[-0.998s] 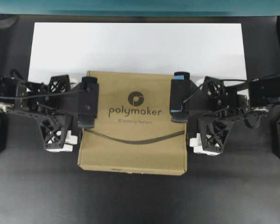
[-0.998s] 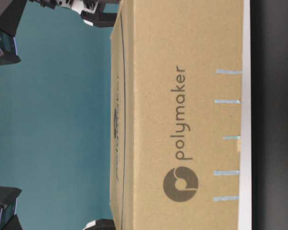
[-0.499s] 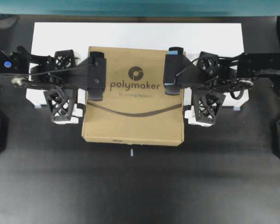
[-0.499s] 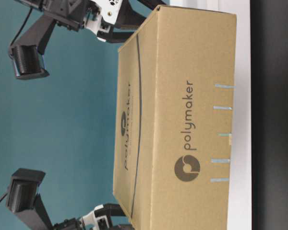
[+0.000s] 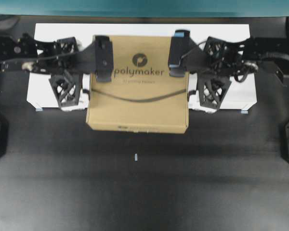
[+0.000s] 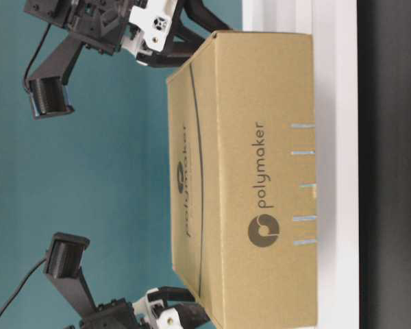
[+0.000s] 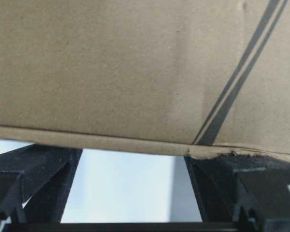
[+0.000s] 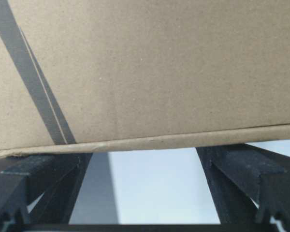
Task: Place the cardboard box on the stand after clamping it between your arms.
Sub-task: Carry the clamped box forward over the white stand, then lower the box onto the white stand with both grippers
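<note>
Box: the cardboard box (image 5: 137, 91) hangs squeezed between the two arms, its far part over the stand (image 5: 231, 62) and its near edge out past the stand's front rim
Handling: it looks stiff and flat-sided, and probably light since side pressure alone carries it; smooth cardboard could slip if that pressure eases, and the walls might dent if pressed harder
Hold: the left gripper (image 5: 102, 58) and right gripper (image 5: 178, 54) stand spread wide, pinching nothing between their own jaws; each bears against one side wall near the far half, a sensible place on the rigid walls
Wrist views: cardboard fills both, with white stand showing below the box's lower edge, so it seems not yet set down
Room: the stand is far wider than the box, with bare white to either side; the far edge is near
</note>
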Tool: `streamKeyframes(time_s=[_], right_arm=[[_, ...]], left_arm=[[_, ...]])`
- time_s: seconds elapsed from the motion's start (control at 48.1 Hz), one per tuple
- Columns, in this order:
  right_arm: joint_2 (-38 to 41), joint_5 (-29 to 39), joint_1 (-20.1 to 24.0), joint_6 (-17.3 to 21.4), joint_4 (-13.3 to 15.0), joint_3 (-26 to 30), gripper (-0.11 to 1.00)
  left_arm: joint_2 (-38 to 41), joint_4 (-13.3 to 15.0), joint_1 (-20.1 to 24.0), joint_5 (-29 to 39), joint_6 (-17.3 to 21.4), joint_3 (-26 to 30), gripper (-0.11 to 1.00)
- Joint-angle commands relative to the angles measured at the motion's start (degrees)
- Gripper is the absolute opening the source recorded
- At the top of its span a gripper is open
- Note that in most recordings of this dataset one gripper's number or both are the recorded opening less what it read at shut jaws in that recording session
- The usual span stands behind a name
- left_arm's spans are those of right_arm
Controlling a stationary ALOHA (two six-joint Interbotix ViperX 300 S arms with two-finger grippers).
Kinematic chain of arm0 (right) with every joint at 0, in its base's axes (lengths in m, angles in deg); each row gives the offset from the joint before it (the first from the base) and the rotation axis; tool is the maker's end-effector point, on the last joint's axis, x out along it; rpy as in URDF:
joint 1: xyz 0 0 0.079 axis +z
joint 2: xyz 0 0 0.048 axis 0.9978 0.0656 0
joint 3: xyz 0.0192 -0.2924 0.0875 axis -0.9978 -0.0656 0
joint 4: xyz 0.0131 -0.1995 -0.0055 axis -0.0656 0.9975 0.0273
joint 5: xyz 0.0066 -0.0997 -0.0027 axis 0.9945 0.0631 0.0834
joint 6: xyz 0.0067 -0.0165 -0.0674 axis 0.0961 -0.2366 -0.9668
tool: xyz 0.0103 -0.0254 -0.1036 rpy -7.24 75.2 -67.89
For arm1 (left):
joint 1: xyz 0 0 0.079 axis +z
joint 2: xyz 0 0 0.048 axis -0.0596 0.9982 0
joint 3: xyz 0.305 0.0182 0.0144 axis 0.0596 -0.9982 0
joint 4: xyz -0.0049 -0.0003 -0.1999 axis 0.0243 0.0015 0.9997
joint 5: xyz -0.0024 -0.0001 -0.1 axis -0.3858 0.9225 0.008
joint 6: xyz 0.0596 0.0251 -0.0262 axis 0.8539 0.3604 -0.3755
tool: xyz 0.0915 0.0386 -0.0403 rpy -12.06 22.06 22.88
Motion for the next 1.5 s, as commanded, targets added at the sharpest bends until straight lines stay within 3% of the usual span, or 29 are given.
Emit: streamKeyframes(time_s=[0.0, 0.374, 0.79, 1.268, 1.475], right_arm=[[0.62, -5.27, 0.35, 0.09, -1.67, 4.57, 0.81], [2.46, -7.21, -2.20, -3.87, -1.67, 4.04, 0.81], [3.69, -9.32, -5.19, -10.72, -1.41, 2.64, 0.81], [5.89, -12.92, -8.35, -13.71, -1.32, 0.62, 0.81], [6.06, -13.18, -10.72, -17.49, -1.23, 0.18, 0.81]], left_arm=[[-0.09, 0.62, 0.44, -3.25, 0.00, 4.92, 0.77], [0.26, 0.53, 1.67, -4.75, 3.25, 5.45, 0.77], [0.62, 0.53, 4.83, -4.92, 6.06, 4.48, 0.77], [0.70, 0.53, 10.99, -12.83, 6.15, -2.20, 0.77], [0.79, 0.62, 11.51, -14.41, 6.15, -3.78, 0.77]])
